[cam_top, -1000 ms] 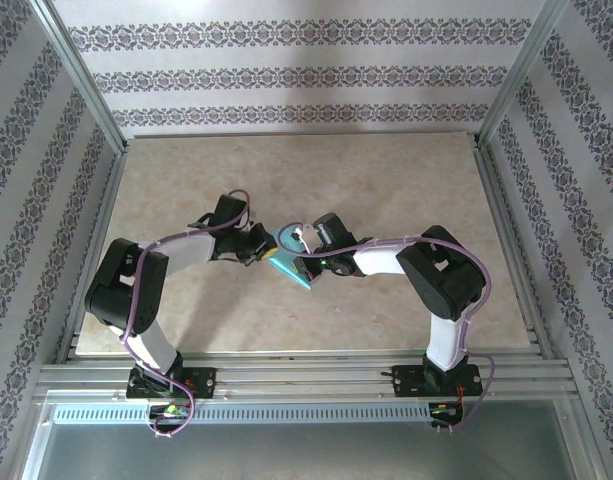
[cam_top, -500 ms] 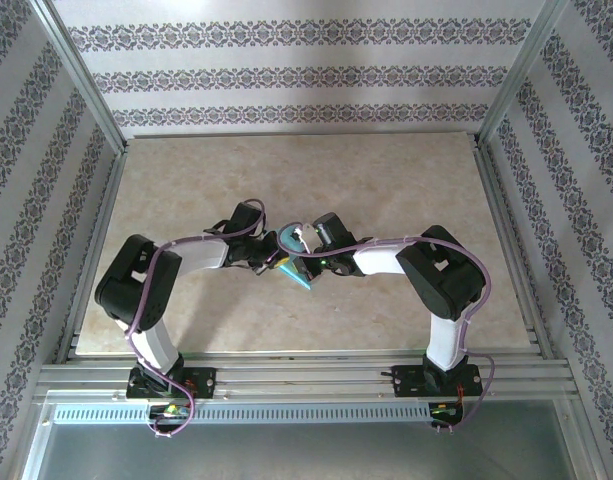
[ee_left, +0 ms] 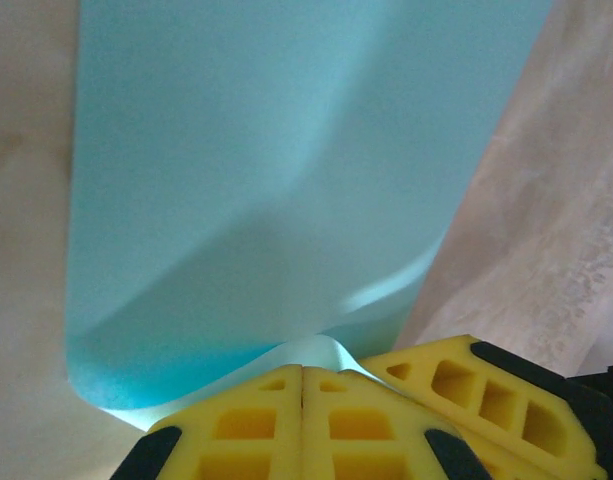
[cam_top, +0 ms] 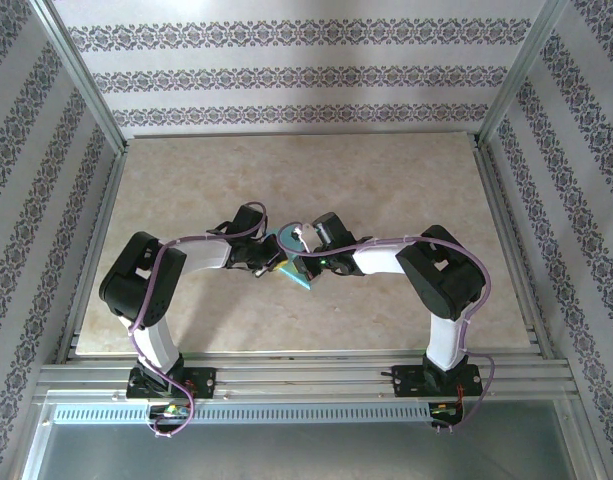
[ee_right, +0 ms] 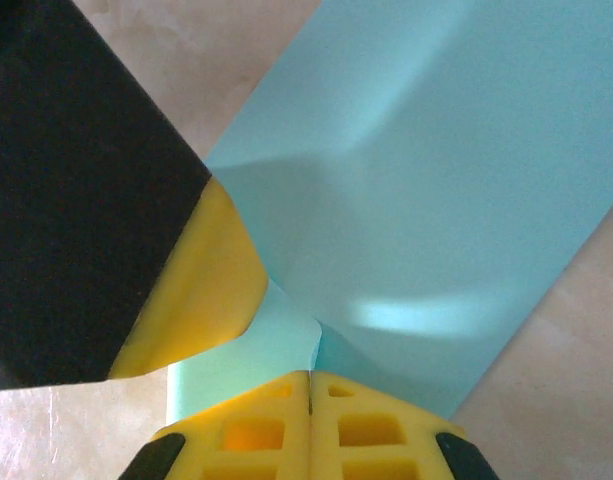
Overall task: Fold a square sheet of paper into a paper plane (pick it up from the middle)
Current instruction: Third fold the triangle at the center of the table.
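**Both grippers pinched shut on the turquoise paper**

From bases at the near edge, the two arms bend inward and meet over the middle of the table (cam_top: pixel 386 180). The turquoise paper (cam_top: pixel 300 280) is held there between them, a pointed end sticking out toward the near side. The left gripper (cam_top: pixel 270 260) comes in from the left. In its wrist view its yellow fingers (ee_left: pixel 246 425) press together with no gap, clamping the paper's edge, and the sheet bows away beyond them. The right gripper (cam_top: pixel 304 252) comes in from the right, equally tight on a creased part of the paper, with one left finger touching the sheet just beside it
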